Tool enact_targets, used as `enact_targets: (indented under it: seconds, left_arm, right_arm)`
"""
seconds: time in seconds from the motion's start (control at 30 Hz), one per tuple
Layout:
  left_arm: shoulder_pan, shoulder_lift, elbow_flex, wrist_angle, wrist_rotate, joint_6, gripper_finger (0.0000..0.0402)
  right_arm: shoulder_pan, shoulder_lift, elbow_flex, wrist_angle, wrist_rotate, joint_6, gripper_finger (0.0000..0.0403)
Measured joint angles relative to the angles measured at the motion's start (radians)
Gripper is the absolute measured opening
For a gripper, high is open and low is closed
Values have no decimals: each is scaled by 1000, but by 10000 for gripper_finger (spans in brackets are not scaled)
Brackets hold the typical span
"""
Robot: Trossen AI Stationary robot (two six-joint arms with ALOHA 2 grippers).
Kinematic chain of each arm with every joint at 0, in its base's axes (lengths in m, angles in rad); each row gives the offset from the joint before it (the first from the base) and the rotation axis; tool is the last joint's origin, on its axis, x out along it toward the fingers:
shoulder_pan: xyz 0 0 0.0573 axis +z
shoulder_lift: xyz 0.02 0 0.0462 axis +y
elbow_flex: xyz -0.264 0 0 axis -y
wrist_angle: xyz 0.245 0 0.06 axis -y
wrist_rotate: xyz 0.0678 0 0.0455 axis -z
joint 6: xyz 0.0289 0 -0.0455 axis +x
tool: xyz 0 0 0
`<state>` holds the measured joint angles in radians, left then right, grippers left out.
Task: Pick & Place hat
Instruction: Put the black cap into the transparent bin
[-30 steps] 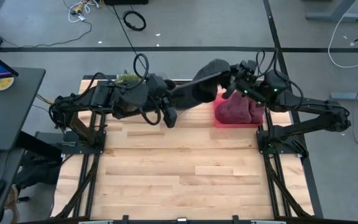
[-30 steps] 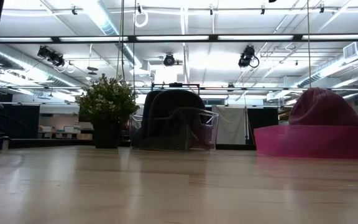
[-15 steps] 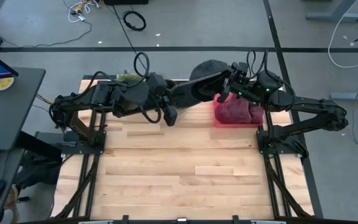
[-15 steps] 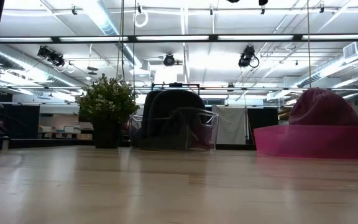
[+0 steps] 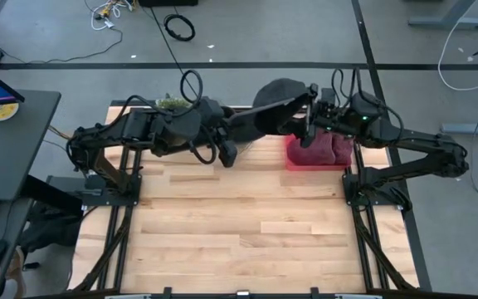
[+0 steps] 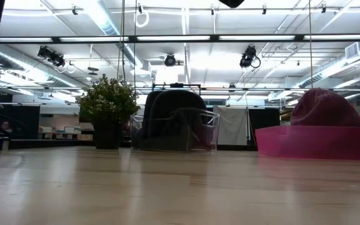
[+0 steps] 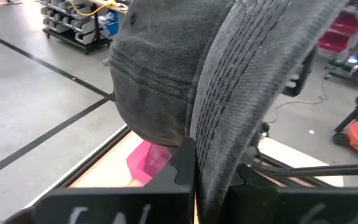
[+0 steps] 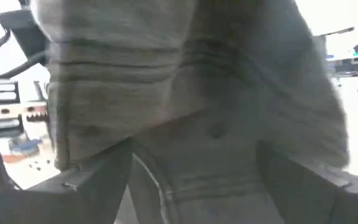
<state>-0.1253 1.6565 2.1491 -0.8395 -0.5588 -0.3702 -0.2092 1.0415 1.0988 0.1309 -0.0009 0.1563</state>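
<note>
Wooden tabletop [image 5: 239,224] fills the high view, bare across its near part, with a pink tray [image 5: 315,158] at its far right corner holding dark red cloth items. Both arms meet above the far edge: the left arm reaches in from the left, and the left gripper [image 5: 260,124] holds a dark grey hat [image 5: 276,95] aloft by its brim, the crown lying just beyond the tabletop's far edge. The right gripper [image 5: 309,124] sits against the hat's other side, just above the tray. Low view: neither gripper is seen over the tabletop; the pink tray [image 6: 317,142] stands at the right with a dark red mound in it, and a clear bin [image 6: 175,130] holding a dark shape and a potted plant [image 6: 107,109] stand at the far edge. Left wrist view: the hat [image 7: 229,93] hangs brim-on, the ribbed brim pinched between the left gripper's [image 7: 194,180] closed fingers. Right wrist view: grey fabric [image 8: 185,93] fills the frame between the two fingers [image 8: 98,180], which stand wide apart around it, not clamped as far as can be judged. The step in hand appears to be a handover in mid-air. The next move likely calls for the right gripper to draw away while the left keeps hold, else the hat may drop.
</note>
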Motion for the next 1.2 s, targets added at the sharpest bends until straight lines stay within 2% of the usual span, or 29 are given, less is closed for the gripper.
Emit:
enact_targets:
  seconds: [0.5, 0.7, 0.8, 0.93, 1.1, 1.2]
  left_arm:
    - [-2, -23, 1, -18, -23, 0, 11]
    - [5, -46, 0, -178, 30, -49, 11]
    - [23, -51, 1, -283, 102, -70, 11]
    - [71, -39, 1, -412, 282, -59, 11]
    - [138, 4, 0, -531, 331, 9, 11]
    - [199, 30, 0, -534, 440, 75, 11]
  right_arm:
    - [0, -192, 0, -301, 237, -64, 290]
    - [0, -260, 0, -442, 343, -61, 276]
    - [0, -284, 0, -482, 353, -45, 270]
    - [0, -290, 0, -492, 353, -35, 264]
    - [0, -280, 0, -493, 352, -25, 257]
    - [0, -271, 0, -493, 352, -23, 253]
